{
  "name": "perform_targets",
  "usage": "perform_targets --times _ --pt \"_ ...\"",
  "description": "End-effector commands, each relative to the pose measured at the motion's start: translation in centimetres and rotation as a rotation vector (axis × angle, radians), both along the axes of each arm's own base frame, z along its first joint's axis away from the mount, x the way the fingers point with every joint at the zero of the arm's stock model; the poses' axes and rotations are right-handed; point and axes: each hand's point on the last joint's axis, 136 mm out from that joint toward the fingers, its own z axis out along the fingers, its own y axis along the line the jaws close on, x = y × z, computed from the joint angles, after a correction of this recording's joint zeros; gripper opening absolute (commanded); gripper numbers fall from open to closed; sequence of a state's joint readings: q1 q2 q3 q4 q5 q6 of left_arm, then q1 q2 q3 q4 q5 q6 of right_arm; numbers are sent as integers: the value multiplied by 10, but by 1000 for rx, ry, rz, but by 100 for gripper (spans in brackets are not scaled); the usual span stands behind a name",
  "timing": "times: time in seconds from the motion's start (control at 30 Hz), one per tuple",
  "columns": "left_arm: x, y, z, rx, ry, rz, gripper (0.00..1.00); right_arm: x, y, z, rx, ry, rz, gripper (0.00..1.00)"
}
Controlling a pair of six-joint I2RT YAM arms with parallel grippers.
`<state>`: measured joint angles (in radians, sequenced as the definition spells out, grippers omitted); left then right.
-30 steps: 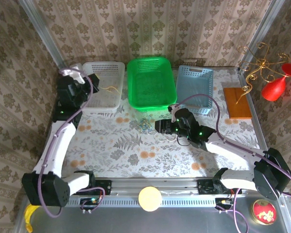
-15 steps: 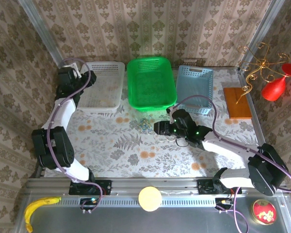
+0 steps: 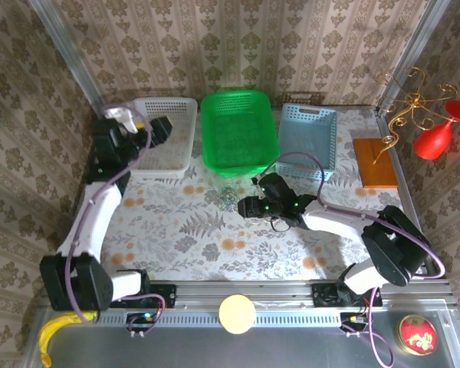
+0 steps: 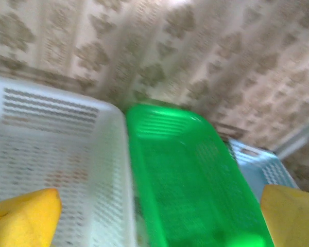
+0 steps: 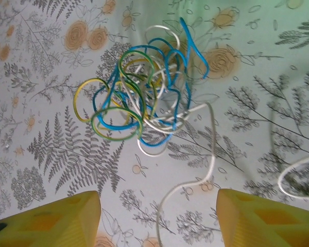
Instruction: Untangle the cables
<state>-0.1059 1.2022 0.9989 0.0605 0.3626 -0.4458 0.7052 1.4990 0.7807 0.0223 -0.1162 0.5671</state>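
Gaping empty, left jaws hang over the white basket [image 3: 175,149]; right jaws spread above the cables [image 5: 144,100].

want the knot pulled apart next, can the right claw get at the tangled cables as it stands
Probably yes: the right claw hangs open just short of the tangled cables, only bare tablecloth between them, and a loose white strand runs between its fingers.

You have the cables [image 5: 139,98] bunched in one loose tangle of blue, yellow-green and white loops, upper centre of the right wrist view. One white strand trails toward the bottom edge.
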Motion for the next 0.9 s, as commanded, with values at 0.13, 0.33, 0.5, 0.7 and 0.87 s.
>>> perform_targets --times 0.13,0.33,0.5,0.7,0.87 --pt "-66 -57 -71 -32 133 -99 100 15 29 11 24 -28 75 60" --pt "-102 -89 -127 -45 239 -161 100 30 43 3 17 -24 82 56" --pt "-117 -107 -165 -34 330 -202 94 33 38 -14 -26 -11 65 37" --pt "-117 -120 -195 -29 393 -212 81 26 25 -27 -28 -1 34 26" --pt "-114 -132 -211 -27 417 -232 72 22 24 -32 -21 12 28 26"
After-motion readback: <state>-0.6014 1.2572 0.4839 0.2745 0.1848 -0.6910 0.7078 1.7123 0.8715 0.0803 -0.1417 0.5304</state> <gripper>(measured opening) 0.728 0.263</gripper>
